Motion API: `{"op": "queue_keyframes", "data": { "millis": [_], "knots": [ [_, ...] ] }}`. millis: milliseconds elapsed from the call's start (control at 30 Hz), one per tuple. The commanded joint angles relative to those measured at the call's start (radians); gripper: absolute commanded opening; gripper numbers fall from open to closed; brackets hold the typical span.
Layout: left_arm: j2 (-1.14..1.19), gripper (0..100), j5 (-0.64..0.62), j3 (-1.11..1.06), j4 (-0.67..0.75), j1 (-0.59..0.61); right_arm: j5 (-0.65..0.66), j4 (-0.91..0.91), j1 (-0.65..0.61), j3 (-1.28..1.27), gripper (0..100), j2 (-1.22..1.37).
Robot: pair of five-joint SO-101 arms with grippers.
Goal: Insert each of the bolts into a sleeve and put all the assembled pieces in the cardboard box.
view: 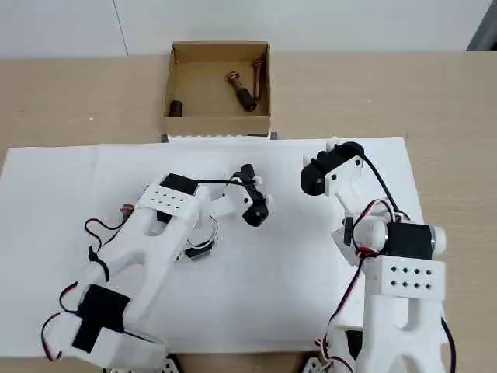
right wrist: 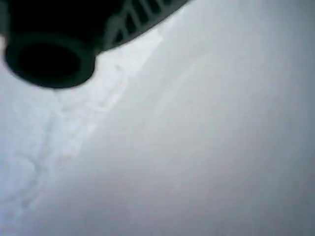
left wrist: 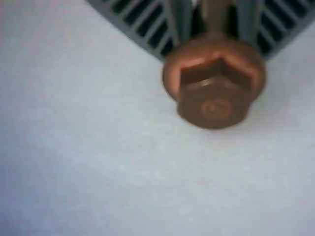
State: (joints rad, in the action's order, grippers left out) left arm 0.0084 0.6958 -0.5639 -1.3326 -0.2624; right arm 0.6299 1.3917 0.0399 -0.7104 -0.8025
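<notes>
In the left wrist view a copper bolt point(left wrist: 215, 83) with a hex head faces the camera, its shank clamped between the grey ribbed fingers point(left wrist: 142, 19) of my left gripper point(left wrist: 214, 17), just above the white paper. From above, the left gripper point(view: 250, 189) sits mid-table. My right gripper point(view: 320, 175) is to its right, shut on a black sleeve point(right wrist: 49, 59) whose open end shows beside a ribbed finger point(right wrist: 140, 17). The cardboard box point(view: 217, 123) at the back holds assembled bolt-and-sleeve pieces point(view: 245, 87) and a black sleeve point(view: 175, 108).
White paper point(view: 279, 287) covers the work area on the wooden table point(view: 62, 101). A small copper part point(view: 126, 208) lies left of the left arm, and dark parts point(view: 194, 252) lie partly under it. Open paper separates the two grippers.
</notes>
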Motion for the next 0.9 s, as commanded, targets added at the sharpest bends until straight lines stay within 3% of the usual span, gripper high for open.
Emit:
{"op": "queue_keyframes", "data": {
  "millis": [0, 300, 533, 700, 867],
  "knots": [
    [0.003, 1, 0.0, 0.036, 0.031, 0.0, 0.008, -0.01, 0.004, 0.006, 0.4, -0.024],
    [-0.238, 1, -0.157, 0.071, -0.021, -0.048, -0.044, 0.163, -0.022, 0.135, 0.4, -0.025],
    [-0.473, 1, -0.453, 0.077, 0.003, -0.135, -0.172, 0.291, -0.039, 0.252, 0.4, -0.025],
    [-0.588, 0, -0.466, 0.076, 0.005, -0.132, -0.222, 0.314, -0.033, 0.301, 0.3, -0.071],
    [-0.732, 0, -0.471, 0.07, 0.006, -0.132, -0.226, 0.294, -0.036, 0.298, 0.2, -0.306]
  ]
}}
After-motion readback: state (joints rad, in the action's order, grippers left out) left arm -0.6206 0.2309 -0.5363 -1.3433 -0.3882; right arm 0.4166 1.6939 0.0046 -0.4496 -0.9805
